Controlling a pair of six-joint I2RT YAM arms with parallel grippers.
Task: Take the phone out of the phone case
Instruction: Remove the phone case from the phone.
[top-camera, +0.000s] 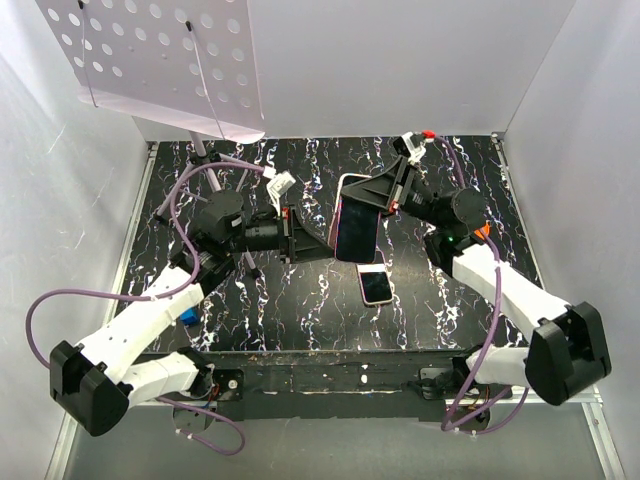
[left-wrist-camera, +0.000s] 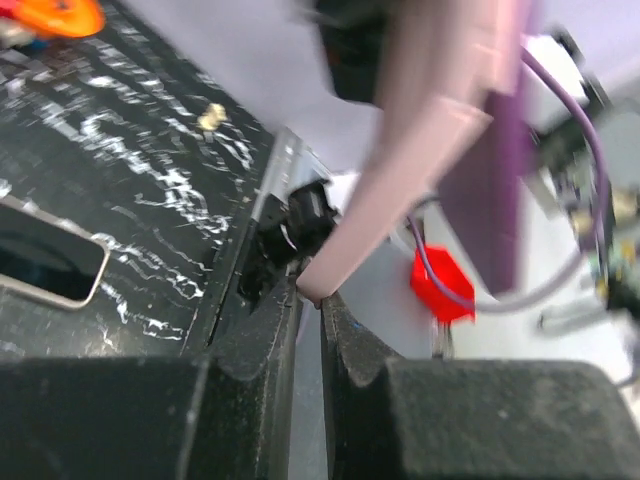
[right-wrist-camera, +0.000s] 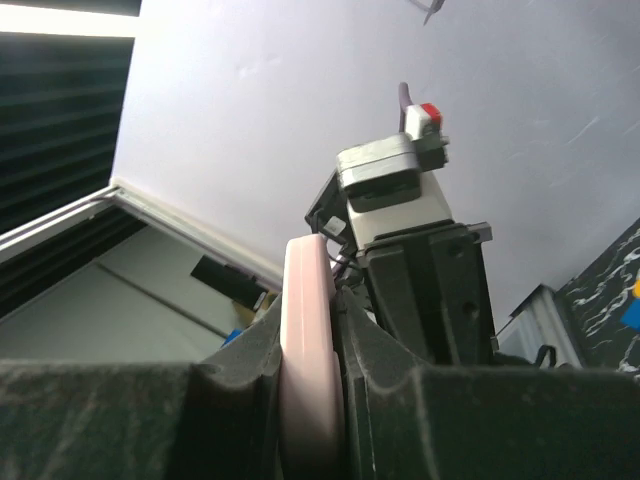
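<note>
Overhead; wrist close-ups sharing pink case (right-wrist-camera: 310, 350)

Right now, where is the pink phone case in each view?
Top external: pink phone case at picture centre.
Left wrist: its edge slants from top centre down to mid-frame.
Right wrist: its edge stands upright at bottom centre.
Shared landmark: black marbled table.

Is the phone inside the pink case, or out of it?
Inside, at least partly: the phone is up in the air, still in the pink case held by the left gripper and right gripper.
</note>
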